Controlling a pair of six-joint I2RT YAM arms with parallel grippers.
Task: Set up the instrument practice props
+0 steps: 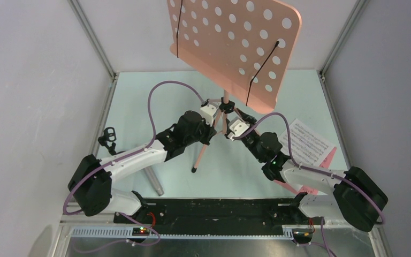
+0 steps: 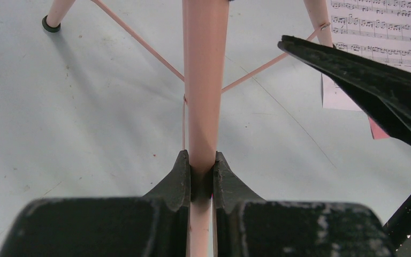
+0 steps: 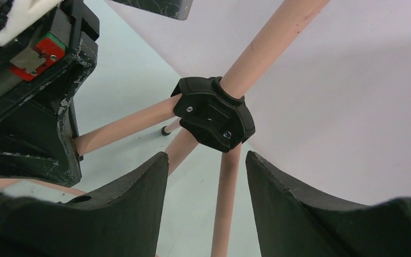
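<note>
Table (image 1: 139,107) carries the salmon-pink music stand (image 1: 257,51) upright near its middle. Left gripper (image 2: 202,171) is clamped tight on the stand's pink tube. Right gripper (image 3: 206,166) is parted, its jaws pointing at the black hub (image 3: 214,115) without touching it. Sheet-music pages (image 1: 307,142) lie flat to the right, and the small black mic stand (image 1: 108,138) stands to the left.

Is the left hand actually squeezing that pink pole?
Yes, the left hand has its fingers pressed against both sides of the pink pole.
</note>
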